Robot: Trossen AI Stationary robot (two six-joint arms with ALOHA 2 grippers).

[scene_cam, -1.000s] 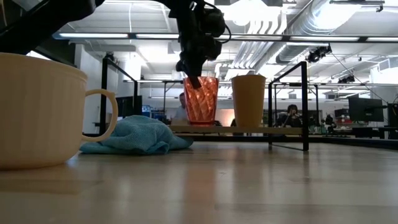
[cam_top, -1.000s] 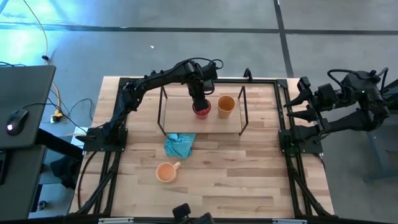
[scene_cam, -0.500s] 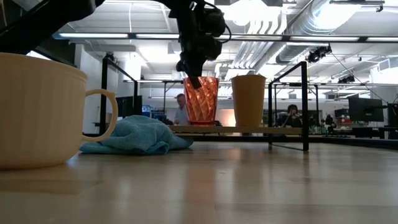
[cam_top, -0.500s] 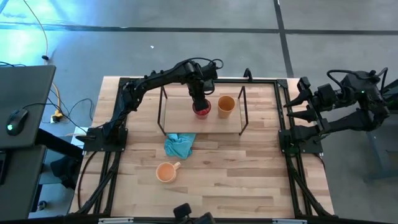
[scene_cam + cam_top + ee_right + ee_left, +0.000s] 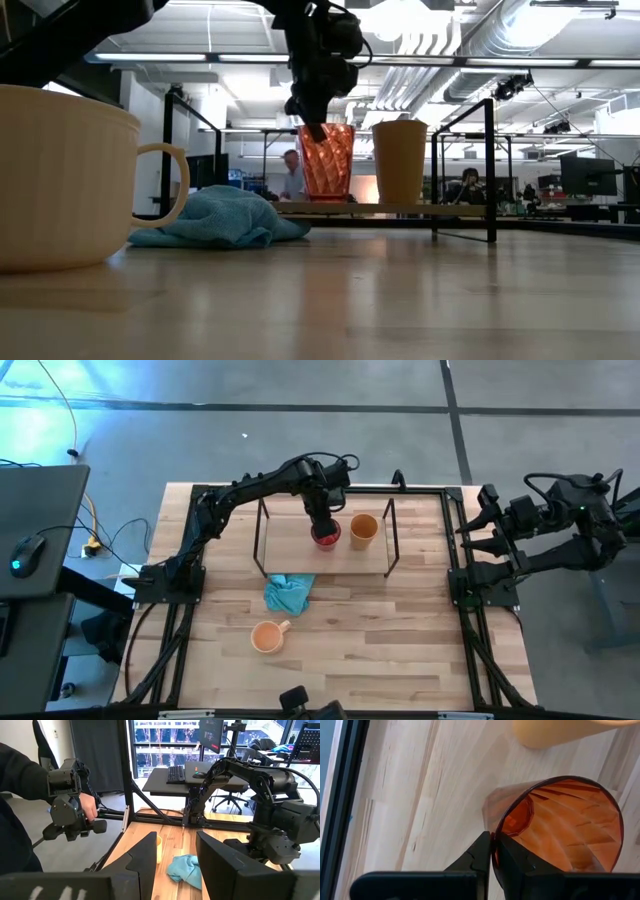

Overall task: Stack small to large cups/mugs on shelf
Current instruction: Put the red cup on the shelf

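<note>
A wooden desk (image 5: pixel 400 650) carries a low shelf (image 5: pixel 290 555) of black wire and light board, set toward the far edge at the middle. On the shelf board stand two cups side by side, close but apart: a red patterned cup (image 5: pixel 326 165) and an amber tumbler (image 5: pixel 364 529), both upright. The left gripper (image 5: pixel 493 851) reaches down over the shelf, its fingers (image 5: pixel 481 852) pinched on the rim of the red cup, one finger inside the wall and one outside. A crumpled teal cloth (image 5: pixel 288 594) lies on the desk just in front of the shelf. Nearer the front edge, left of centre, a light orange mug (image 5: pixel 267 636) sits upright on the desk, its handle pointing toward the right side. The right gripper (image 5: pixel 175 851) waits off the desk's right edge, well apart from the cups, its fingers spread apart and holding nothing. Beyond the desk a person's hand (image 5: pixel 90 806) grips a control handle.
</note>
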